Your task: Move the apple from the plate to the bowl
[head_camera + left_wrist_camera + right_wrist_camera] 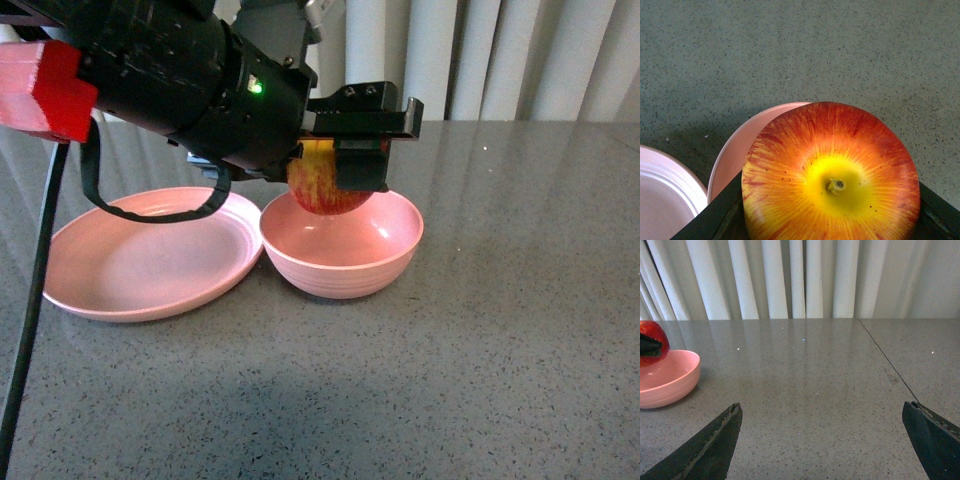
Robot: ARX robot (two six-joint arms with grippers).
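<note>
In the front view, a red block (40,85) of the left arm sits at the upper left, and a black cable (33,300) hangs from it down the left edge. Beside it, at the middle left, lies the plate (130,270), with nothing on it. Its right rim touches, or almost touches, the bowl (345,272), which stands in the middle of the frame.

The dark body of the left arm crosses the upper part from the left, with a small green light (256,87) on it. At its end the left gripper (348,172) is closed around the apple (315,192), one finger on each side. The apple hangs over the opening of the bowl, with its lower part near the rim. I cannot tell whether it touches the inside. In the left wrist view the apple fills the lower right, stem dimple toward the camera, between two dark fingers (715,220).

To the right, the grey speckled table (520,300) is bare, with a pale curtain (500,60) behind it.

In the right wrist view, the right gripper (821,412) stands wide apart at the bottom of the frame and holds nothing. It is well apart from the bowl at the left edge.
</note>
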